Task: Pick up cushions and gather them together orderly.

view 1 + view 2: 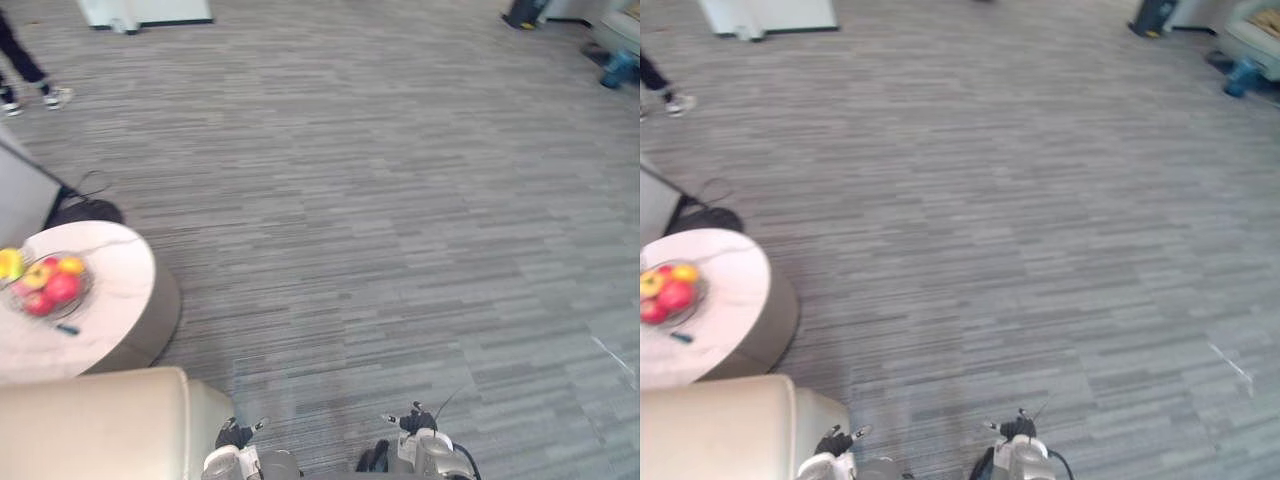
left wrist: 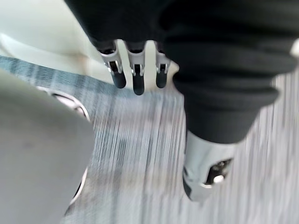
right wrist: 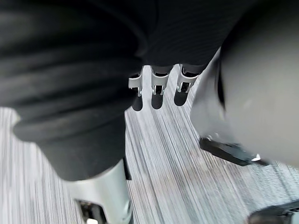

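- The left hand (image 1: 235,436) hangs low at about 6 o'clock in the head view. In its wrist view the fingers (image 2: 135,79) point straight down at the carpet (image 1: 380,200) with the thumb (image 2: 205,175) set apart. It is slack and spread, with nothing in it.
- The right hand (image 1: 415,422) hangs beside it at the same height. Its fingers (image 3: 157,95) are likewise straight and loose, and it is empty too.
- Just beside the left hand, at its 9 o'clock, is the rounded arm of a beige seat (image 1: 100,425). The left arm is plainly the nearer one to it.
- Further out at 10 o'clock stands a round table (image 1: 115,300) carrying a fruit bowl (image 1: 45,282).
- Ahead, from 11 through 1 o'clock, the carpet runs bare.
- Well away at 1 o'clock, at the far edge, sits a pale seat (image 1: 1258,30) with a blue object (image 1: 618,68) near it. A person's legs (image 1: 22,60) show at the far 10 o'clock.
- Where the cushions lie I cannot tell, so their long axis cannot be judged either.
- My judgement is that the coming move is a turn or a walk rather than a reach. The likely bearings are the beige seat at 9 o'clock, closest to the left hand, or the pale seat at 1 o'clock, on the right hand's side but well apart from it.
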